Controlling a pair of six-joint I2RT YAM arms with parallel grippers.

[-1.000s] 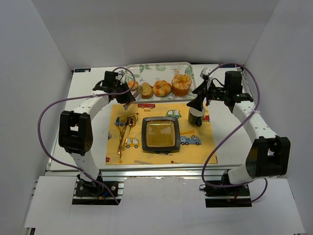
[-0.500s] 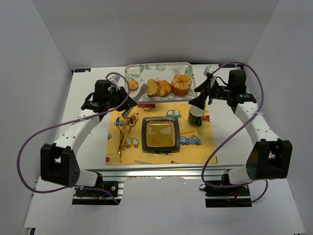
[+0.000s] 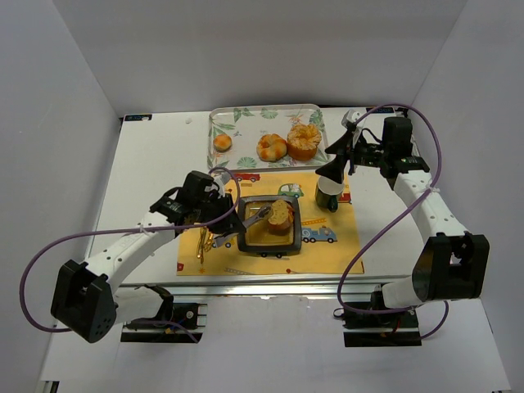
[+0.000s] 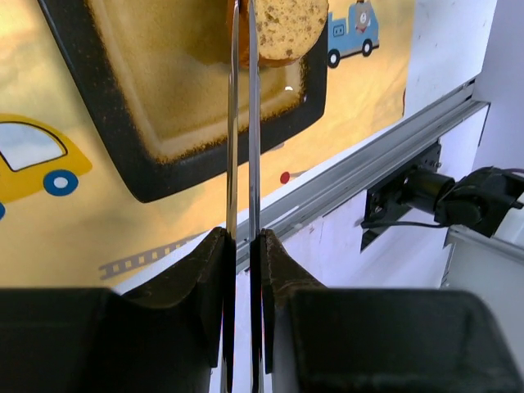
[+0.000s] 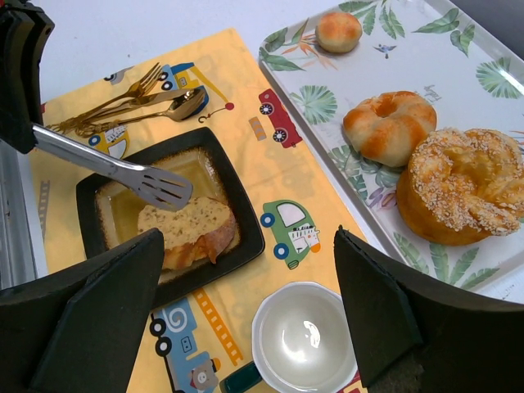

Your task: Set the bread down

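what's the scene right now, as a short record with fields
left pincer: shut on metal tongs
tongs: tips at the slice of brown bread
bread: inside the black square dish on the yellow placemat
right pincer: open, above the white cup
floral tray: small round bun, knotted roll, seeded ring loaf
gold cutlery: on the mat, left of the dish

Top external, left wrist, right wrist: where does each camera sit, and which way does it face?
Top external: above and behind the arms, looking down on the table; both arms show whole.
Left wrist: on the left gripper, looking along its tongs to the bread and plate; its two fingers show.
Right wrist: on the right gripper, looking down at the tray and mug; its spread fingers show.
Shared: all three see the bread and plate.
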